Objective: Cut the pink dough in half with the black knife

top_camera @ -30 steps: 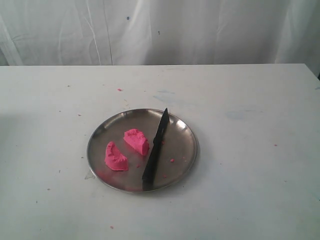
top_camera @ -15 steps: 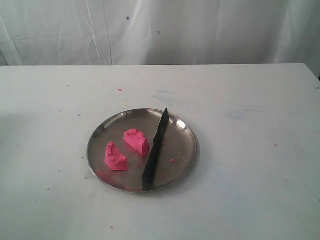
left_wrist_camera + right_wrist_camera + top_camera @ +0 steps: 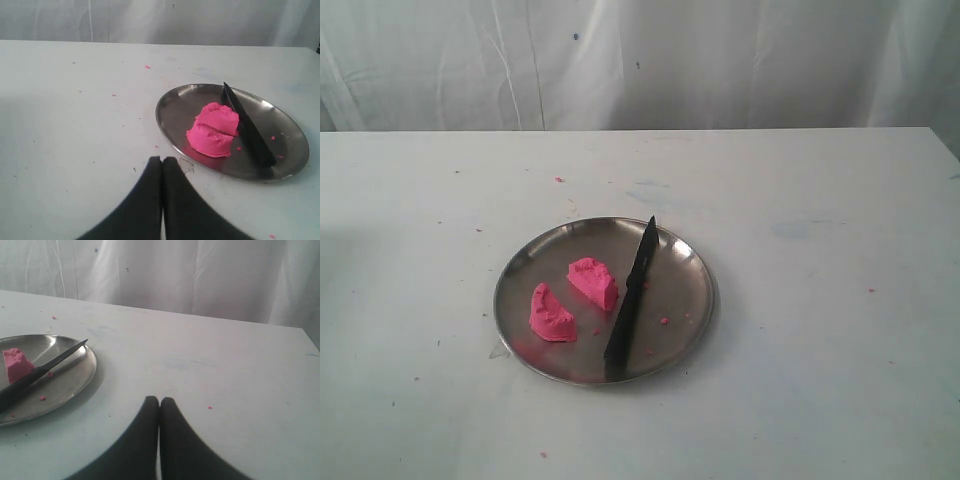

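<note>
Two chunks of pink dough lie apart on a round steel plate (image 3: 692, 262): one chunk (image 3: 551, 316) to the left, the other (image 3: 593, 281) nearer the middle. The black knife (image 3: 631, 299) rests flat on the plate just right of them, tip pointing to the far rim. In the left wrist view the dough (image 3: 214, 131) and the knife (image 3: 248, 128) show beyond my left gripper (image 3: 162, 161), which is shut and holds nothing. My right gripper (image 3: 159, 401) is shut and bare too, over the table beside the plate (image 3: 80, 375); dough (image 3: 17, 365) and knife (image 3: 40, 371) show there. Neither gripper appears in the exterior view.
Tiny pink crumbs dot the plate (image 3: 663, 321) and the white table (image 3: 559, 180). A white curtain (image 3: 640, 60) hangs behind the table's far edge. A small clear scrap (image 3: 499, 350) lies by the plate's near left rim.
</note>
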Controlling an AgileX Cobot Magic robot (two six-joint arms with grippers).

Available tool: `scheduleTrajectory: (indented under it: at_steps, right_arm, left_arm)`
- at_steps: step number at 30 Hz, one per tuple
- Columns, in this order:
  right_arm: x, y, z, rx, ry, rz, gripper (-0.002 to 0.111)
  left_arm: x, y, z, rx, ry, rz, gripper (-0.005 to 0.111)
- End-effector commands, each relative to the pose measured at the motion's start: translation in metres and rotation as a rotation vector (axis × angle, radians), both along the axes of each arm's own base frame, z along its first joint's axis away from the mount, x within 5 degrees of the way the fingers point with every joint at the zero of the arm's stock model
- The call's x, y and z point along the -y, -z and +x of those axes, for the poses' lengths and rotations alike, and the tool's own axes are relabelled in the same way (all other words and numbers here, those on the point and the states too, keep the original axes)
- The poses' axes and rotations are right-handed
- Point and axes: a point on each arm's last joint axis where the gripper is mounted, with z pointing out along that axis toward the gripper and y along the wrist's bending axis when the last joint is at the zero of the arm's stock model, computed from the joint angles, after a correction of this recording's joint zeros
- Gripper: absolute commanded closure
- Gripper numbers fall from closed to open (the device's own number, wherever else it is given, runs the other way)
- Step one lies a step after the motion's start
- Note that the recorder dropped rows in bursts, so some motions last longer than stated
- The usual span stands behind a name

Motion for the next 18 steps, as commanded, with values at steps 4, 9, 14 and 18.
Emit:
scheduleTrajectory:
  at_steps: [4, 9, 14, 18]
  right_arm:
    - [0.0005, 0.0008, 0.0, 0.011, 0.007, -0.009, 0.108]
    - [0.0005, 0.0008, 0.0, 0.011, 0.007, -0.009, 0.108]
    - [0.0005, 0.0008, 0.0, 0.011, 0.007, -0.009, 0.108]
    - [0.0005, 0.0008, 0.0, 0.011, 0.007, -0.009, 0.108]
  left_arm:
    - [0.0001, 0.0018, -0.0004, -0.006, 0.002, 0.003, 0.107]
    - [-0.0001, 0.002, -0.0003, -0.007, -0.002, 0.004, 0.107]
    - [-0.003, 0.002, 0.0005, -0.008, -0.057, 0.004, 0.107]
    - [-0.0062, 0.002, 0.0013, -0.007, -0.114, 0.005, 0.107]
